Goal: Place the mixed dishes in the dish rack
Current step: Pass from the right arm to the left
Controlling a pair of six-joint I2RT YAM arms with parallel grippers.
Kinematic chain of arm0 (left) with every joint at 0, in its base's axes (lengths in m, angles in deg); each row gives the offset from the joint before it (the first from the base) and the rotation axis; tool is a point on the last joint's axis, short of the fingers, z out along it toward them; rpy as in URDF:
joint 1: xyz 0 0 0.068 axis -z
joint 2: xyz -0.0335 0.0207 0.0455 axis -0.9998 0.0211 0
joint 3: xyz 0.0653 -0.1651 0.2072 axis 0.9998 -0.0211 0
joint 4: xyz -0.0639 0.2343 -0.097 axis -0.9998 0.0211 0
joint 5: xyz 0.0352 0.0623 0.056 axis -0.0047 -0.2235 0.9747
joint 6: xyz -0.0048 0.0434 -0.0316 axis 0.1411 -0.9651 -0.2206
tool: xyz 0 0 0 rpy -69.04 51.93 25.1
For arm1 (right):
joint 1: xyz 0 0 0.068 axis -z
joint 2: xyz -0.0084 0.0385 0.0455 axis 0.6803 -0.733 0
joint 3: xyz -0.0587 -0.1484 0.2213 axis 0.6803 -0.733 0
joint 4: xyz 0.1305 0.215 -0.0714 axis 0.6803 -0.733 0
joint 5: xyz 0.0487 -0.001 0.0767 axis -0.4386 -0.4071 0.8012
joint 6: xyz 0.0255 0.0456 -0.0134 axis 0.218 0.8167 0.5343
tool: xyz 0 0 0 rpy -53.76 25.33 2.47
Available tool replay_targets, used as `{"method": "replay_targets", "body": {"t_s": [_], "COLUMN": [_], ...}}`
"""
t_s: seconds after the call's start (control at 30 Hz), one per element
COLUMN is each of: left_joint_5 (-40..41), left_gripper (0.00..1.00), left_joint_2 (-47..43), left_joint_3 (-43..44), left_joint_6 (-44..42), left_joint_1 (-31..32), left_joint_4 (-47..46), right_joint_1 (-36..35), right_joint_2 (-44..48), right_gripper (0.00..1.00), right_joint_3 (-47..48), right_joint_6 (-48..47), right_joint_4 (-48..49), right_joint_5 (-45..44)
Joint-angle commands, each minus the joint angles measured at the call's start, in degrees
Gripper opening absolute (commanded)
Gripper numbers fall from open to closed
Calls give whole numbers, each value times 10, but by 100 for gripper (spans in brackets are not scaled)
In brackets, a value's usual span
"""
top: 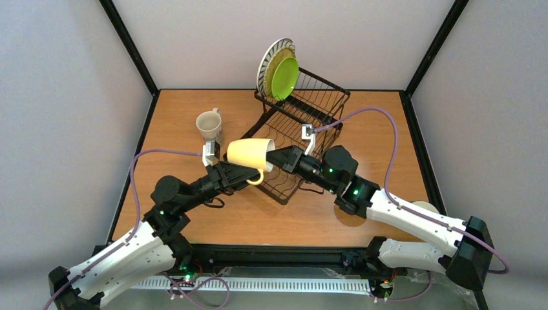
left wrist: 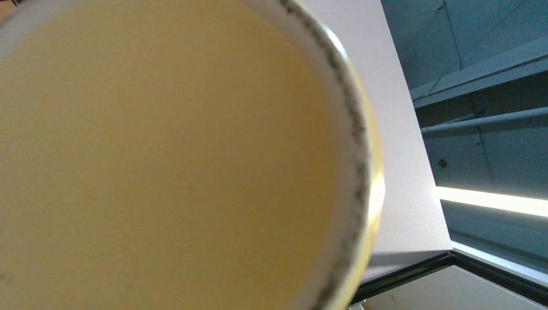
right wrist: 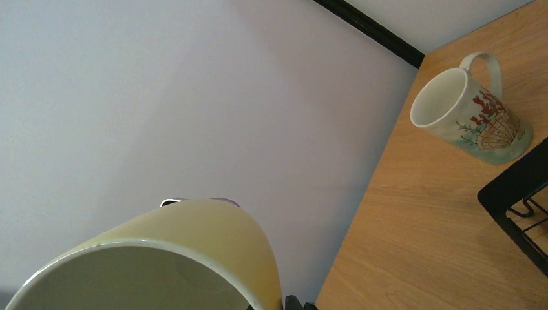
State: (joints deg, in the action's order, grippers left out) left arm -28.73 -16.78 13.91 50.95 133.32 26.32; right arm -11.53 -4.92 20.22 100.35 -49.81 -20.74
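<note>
Patterned mug (top: 209,124) (right wrist: 472,116): stands upright on the tabletop (top: 187,213), left of centre in the far half, handle toward the far edge, just apart from the left side of the dish rack (top: 304,123) (right wrist: 517,194). Left gripper (top: 251,170): raised over the middle of the tabletop, directly beneath the yellow mug (top: 249,152) (left wrist: 161,161) (right wrist: 194,239) and beside its handle. The mug fills the left wrist view and hides the fingers, so whether the jaws are apart or closed on the mug cannot be determined. Yellow mug: lies on its side in the air above the near-left end of the rack, clear of the tabletop, base toward the left edge, mouth toward the right, handle pointing down. Right gripper (top: 279,157): positioned at the mug's mouth, fingers drawn together and pinched on the rim wall. The right wrist view looks into the open mouth. Dish rack: set diagonally at the centre of the tabletop, flat tray end nearer, taller basket end toward the far edge. Three plates stand on edge at the far-left end of the basket: striped plate (top: 266,59) rearmost, a pale plate (top: 278,59) in the middle, lime-green plate (top: 285,79) in front, overlapping one another.
</note>
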Motion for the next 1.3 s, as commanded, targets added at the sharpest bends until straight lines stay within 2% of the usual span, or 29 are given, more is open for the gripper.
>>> {"method": "replay_targets", "body": {"t_s": [0.0,0.1,0.2,0.57,0.7,0.83,0.87,1.0,1.17,1.27], "left_joint_5": [41,31,26,36,42,42,44,58,71,79], "left_gripper": [80,80,75,29,2,0,0,0,0,0], "left_joint_2": [0,18,32,32,35,42,42,32,19,12], "left_joint_3": [25,38,44,49,57,66,67,68,62,62], "left_joint_6": [21,22,23,15,-5,-25,-28,-39,-46,-54], "left_joint_1": [1,2,1,1,2,1,2,2,1,1], "left_joint_4": [-22,-21,-25,0,10,8,8,17,24,29], "right_joint_1": [-6,-6,-6,-6,-6,-6,-6,-6,-6,-6], "right_joint_2": [10,6,5,-7,-4,-2,0,9,18,25], "right_gripper": [2,2,2,2,2,2,6,33,50,56], "right_joint_3": [-10,-10,-10,-13,-13,-10,-10,-9,-12,-13], "right_joint_6": [-45,-58,-67,-78,-83,-90,-90,-96,-97,-97], "right_joint_4": [16,16,15,14,2,-19,-24,-40,-53,-59], "right_joint_5": [28,31,31,34,30,26,23,8,-4,-14]}}
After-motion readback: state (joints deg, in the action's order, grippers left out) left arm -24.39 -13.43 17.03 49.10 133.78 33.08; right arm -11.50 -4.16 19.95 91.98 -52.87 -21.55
